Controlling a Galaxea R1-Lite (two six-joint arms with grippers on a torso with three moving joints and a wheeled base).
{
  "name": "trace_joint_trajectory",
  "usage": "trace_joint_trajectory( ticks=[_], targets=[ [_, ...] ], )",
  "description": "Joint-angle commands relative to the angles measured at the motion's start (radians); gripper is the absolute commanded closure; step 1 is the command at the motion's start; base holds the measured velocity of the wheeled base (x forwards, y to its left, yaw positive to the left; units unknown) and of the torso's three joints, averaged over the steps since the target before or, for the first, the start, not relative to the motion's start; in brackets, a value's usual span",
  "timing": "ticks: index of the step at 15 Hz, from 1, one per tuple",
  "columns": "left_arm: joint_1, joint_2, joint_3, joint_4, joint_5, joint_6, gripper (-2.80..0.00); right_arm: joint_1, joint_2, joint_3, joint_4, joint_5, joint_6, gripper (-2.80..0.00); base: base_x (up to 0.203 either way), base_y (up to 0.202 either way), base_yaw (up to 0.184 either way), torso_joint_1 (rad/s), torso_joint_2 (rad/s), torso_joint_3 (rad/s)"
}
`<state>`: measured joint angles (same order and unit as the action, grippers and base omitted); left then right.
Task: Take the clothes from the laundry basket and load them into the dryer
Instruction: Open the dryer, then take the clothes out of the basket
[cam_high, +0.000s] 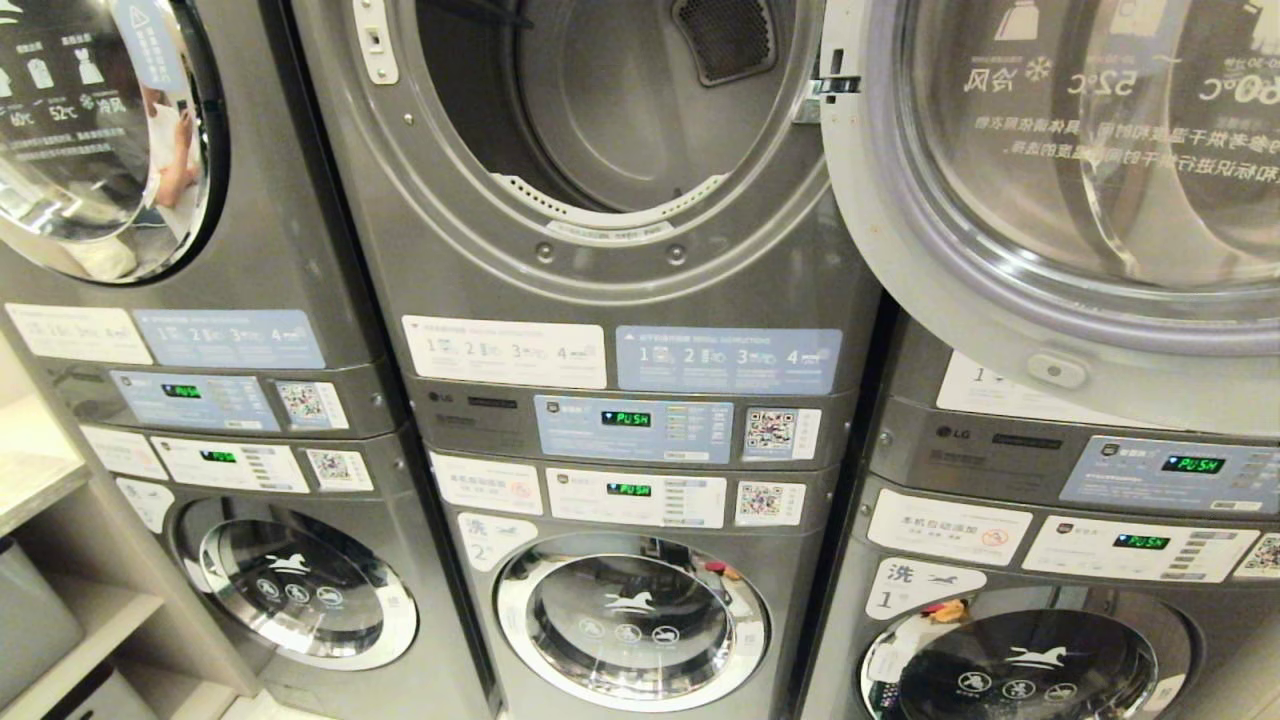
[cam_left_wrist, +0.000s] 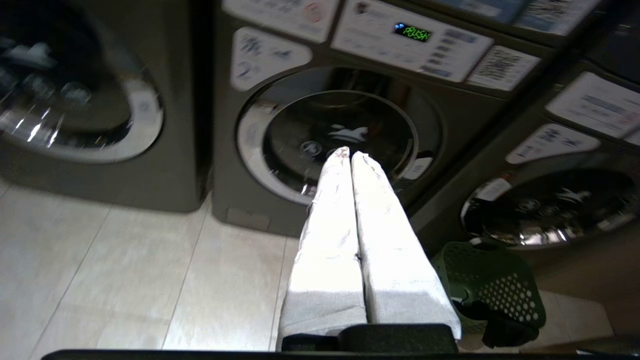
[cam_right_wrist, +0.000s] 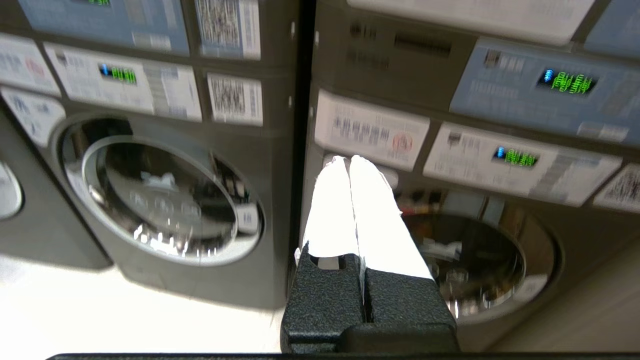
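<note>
Neither arm shows from the head camera. The grey middle dryer's round opening (cam_high: 600, 110) is cut off at the top, and so is its swung-open glass door (cam_high: 1080, 190). The dark green perforated plastic laundry basket (cam_left_wrist: 492, 287) is mostly in plain view to the right of the left gripper's white-wrapped fingers (cam_left_wrist: 330, 240). Panel stickers are too small or blurry to read.
</note>
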<state>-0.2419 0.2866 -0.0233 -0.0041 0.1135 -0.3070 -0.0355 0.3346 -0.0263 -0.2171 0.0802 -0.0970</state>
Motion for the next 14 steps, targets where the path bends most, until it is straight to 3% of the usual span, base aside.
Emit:
trace_joint_trajectory(
  ticks=[1, 3, 6, 9, 14],
  targets=[
    [-0.016, 0.001, 0.041, -0.06, -0.08, 0.051, 0.0, 0.008, -0.136, 0.027, 0.093, -0.004, -0.004, 0.0, 0.0, 0.0, 0.0, 0.0, 0.0, 0.0],
    [-0.065, -0.001, 0.042, -0.058, -0.067, 0.058, 0.0, 0.028, -0.221, 0.016, 0.26, -0.026, -0.02, 0.0, 0.0, 0.0, 0.0, 0.0, 0.0, 0.0],
    [0.024, -0.002, 0.04, -0.008, -0.038, 0.071, 0.0, 0.031, -0.213, 0.01, 0.272, -0.032, -0.023, 0.0, 0.0, 0.0, 0.0, 0.0, 0.0, 0.0],
    [0.189, 0.001, 0.035, 0.006, -0.042, 0.087, 0.0, 0.031, -0.2, 0.009, 0.274, -0.03, -0.021, 0.0, 0.0, 0.0, 0.0, 0.0, 0.0, 0.0],
    [0.22, -0.148, 0.036, 0.007, -0.059, 0.105, 0.0, 0.032, -0.336, 0.012, 0.266, -0.036, 0.01, 0.0, 0.0, 0.0, 0.0, 0.0, 0.0, 0.0]
  ],
)
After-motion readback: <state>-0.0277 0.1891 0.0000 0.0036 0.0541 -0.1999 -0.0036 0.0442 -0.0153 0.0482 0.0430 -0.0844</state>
